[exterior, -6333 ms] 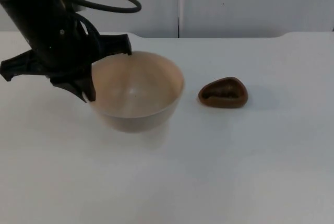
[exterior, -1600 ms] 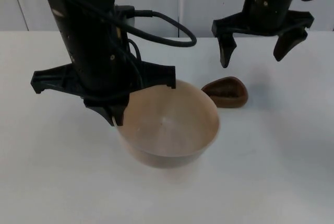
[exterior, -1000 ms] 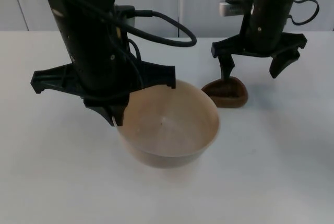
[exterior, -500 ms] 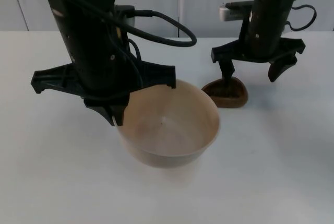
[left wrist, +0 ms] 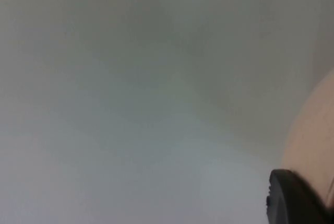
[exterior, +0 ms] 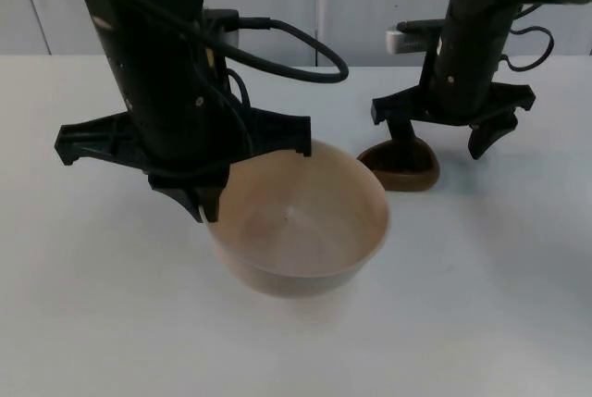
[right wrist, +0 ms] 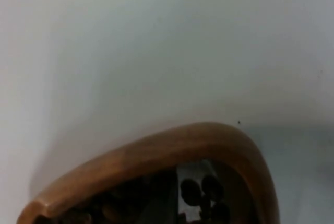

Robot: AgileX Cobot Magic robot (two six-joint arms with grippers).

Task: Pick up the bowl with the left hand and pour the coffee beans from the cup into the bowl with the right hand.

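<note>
Top view first: the left gripper [exterior: 197, 201] is clamped on the near-left rim of the wide, pale tan plastic bowl [exterior: 301, 230], which sits toward the middle of the white table top [exterior: 481, 295], exactly where it was half a second ago. Over on the right, the right gripper [exterior: 442, 138] has sunk lower than a moment back, fingers spread wide, its left finger now dipping at the small dark brown teardrop-shaped wooden cup [exterior: 400, 165] while the right finger hangs out past the cup's right side. The cup stands just right of the bowl, a little farther back, and has not shifted. The grey partition wall [exterior: 370, 4] closes the far edge.

Left wrist view: a black fingertip [left wrist: 292, 198] pressed against the bowl's pale wall [left wrist: 313, 140], table beyond.

Right wrist view: the cup's brown rim [right wrist: 156, 156] close up, dark coffee beans [right wrist: 201, 190] inside, a finger reaching in among them.
</note>
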